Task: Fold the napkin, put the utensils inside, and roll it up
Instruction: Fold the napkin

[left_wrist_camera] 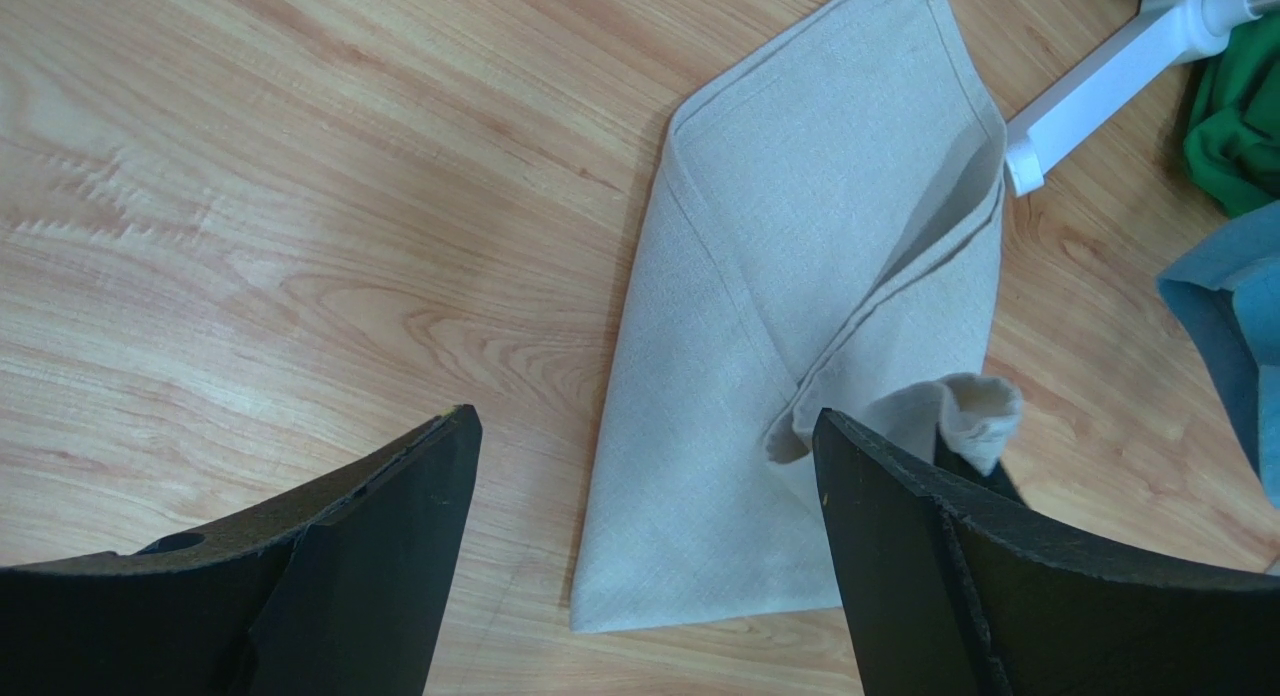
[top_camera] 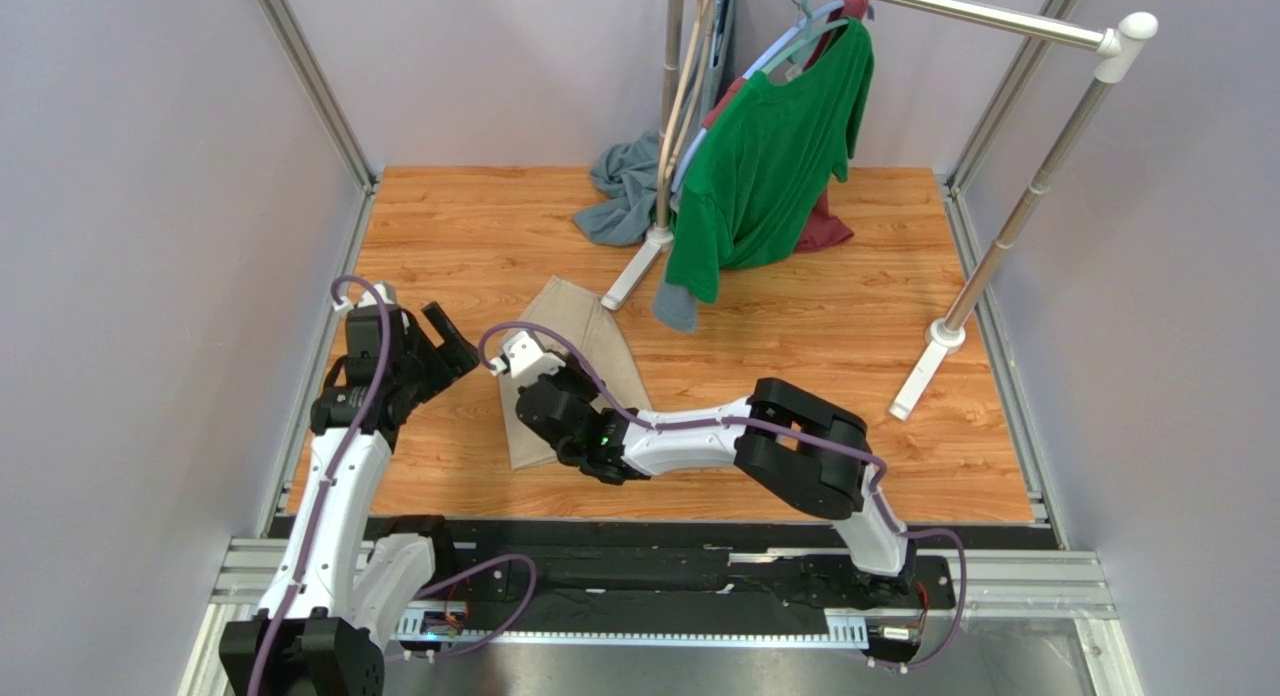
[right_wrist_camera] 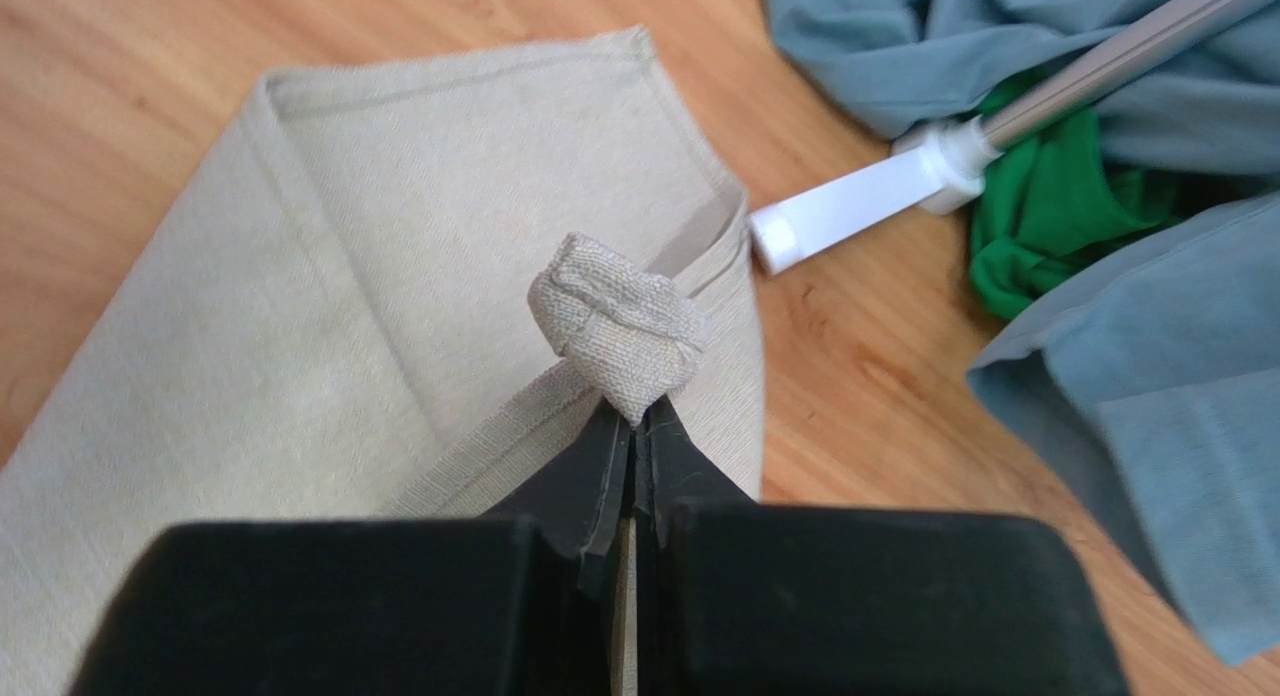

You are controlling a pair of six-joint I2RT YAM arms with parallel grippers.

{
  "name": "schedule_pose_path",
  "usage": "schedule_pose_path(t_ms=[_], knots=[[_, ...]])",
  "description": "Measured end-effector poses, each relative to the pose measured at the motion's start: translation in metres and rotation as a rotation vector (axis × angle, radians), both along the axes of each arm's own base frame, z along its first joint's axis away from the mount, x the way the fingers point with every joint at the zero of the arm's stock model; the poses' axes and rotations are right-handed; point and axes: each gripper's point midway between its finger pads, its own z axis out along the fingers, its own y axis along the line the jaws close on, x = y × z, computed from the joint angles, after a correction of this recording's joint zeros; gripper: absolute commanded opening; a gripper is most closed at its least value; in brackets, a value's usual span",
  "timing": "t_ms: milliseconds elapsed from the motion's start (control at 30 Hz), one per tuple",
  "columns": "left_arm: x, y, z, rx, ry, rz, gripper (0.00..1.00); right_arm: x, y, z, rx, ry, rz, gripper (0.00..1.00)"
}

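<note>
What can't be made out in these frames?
- Fork: in no view; whether cloth or arms hide it, cannot tell.
- Top view: right arm covers near part of napkin.
- Right wrist: right gripper body hides napkin below the pinched corner.
- Left wrist: frame edge cuts the green shirt.

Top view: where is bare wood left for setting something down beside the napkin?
Bare wooden tabletop far-left, between the folded beige cloth napkin and back wall; more between the right arm and the white rack foot. Crowded far centre: green shirt, crumpled grey-blue cloth.
</note>
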Motion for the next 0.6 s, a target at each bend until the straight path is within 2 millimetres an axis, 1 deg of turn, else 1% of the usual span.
schedule_pose_path(t_ms=[100, 167, 300, 433, 467, 500, 533, 600], knots=[[0.0, -0.001, 0.0, -0.005, -0.001, -0.005, 0.91, -0.01, -0.002, -0.02, -0.02, 0.046, 0.031, 0.0], [0.0, -0.002, 0.0, -0.007, -0.001, -0.007, 0.91, -0.018, -0.001, -0.029, -0.026, 0.071, 0.051, 0.0], [0.0, -0.003, 0.001, -0.01, -0.002, -0.01, 0.91, -0.032, 0.008, -0.035, -0.005, 0.107, 0.087, 0.0], [0.0, -0.003, 0.001, -0.015, -0.003, -0.012, 0.91, -0.04, 0.017, -0.039, 0.033, 0.141, 0.121, 0.01], [0.0, -0.004, 0.001, -0.016, -0.003, -0.012, 0.91, -0.042, 0.019, -0.04, 0.042, 0.15, 0.127, 0.05], [0.0, -0.004, 0.0, -0.019, -0.004, -0.012, 0.91, -0.043, 0.021, -0.041, 0.05, 0.161, 0.135, 0.11], [-0.001, -0.005, -0.001, -0.024, -0.003, -0.014, 0.91, -0.046, 0.024, -0.043, 0.061, 0.175, 0.147, 0.3], [-0.004, -0.006, -0.004, -0.033, 0.003, -0.014, 0.91, -0.05, 0.028, -0.045, 0.079, 0.201, 0.166, 0.47]])
